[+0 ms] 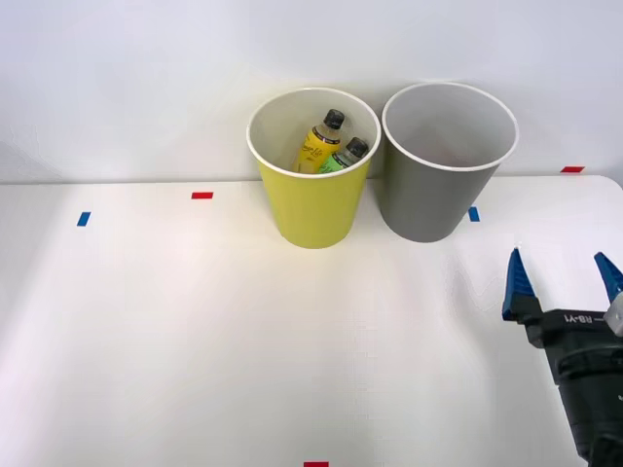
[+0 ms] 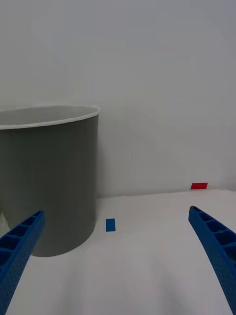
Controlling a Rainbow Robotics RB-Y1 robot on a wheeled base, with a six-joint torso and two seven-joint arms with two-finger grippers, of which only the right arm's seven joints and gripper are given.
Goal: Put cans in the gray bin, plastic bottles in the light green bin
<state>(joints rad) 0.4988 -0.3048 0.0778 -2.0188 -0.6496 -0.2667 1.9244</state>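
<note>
Gray bin [image 1: 428, 195] just ahead of wide-open, empty right gripper [image 1: 565, 277]; contents perhaps hidden.

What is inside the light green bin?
Inside the light green bin two plastic bottles lean together: the yellow bottle and the green-label bottle. The bin's wall covers their lower parts and its floor.

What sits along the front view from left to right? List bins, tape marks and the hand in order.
Blue tape mark → red tape mark → light green bin → gray bin → right hand, open, with the far red tape mark above it.
</note>
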